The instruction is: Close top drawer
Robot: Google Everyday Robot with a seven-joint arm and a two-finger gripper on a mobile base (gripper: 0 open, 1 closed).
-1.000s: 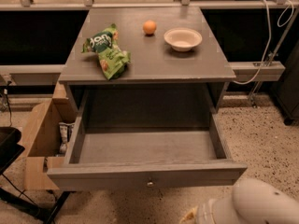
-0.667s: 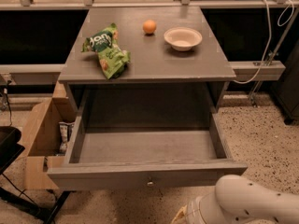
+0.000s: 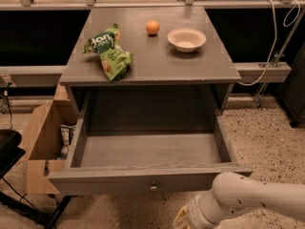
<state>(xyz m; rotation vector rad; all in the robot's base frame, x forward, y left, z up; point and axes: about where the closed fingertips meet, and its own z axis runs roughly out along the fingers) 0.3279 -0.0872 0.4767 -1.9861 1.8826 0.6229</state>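
The top drawer (image 3: 143, 179) is a wide grey wooden drawer, pulled fully out of the grey cabinet and empty inside. Its front panel carries a small round metal knob (image 3: 153, 188) at centre. My white arm (image 3: 248, 202) enters from the lower right. The gripper (image 3: 183, 219) sits at the bottom edge of the view, just below and right of the knob, in front of the drawer's front panel. Most of the gripper is cut off by the frame's edge.
On the cabinet top (image 3: 157, 61) lie a green snack bag (image 3: 108, 51), an orange (image 3: 152, 27) and a cream bowl (image 3: 186, 38). A cardboard box (image 3: 40, 142) stands on the floor at left. A black stand (image 3: 9, 151) is at far left. White cables (image 3: 271, 37) hang at right.
My arm has moved left and down along the bottom edge, bringing the gripper closer to the drawer's front below the knob. The drawer has not moved.
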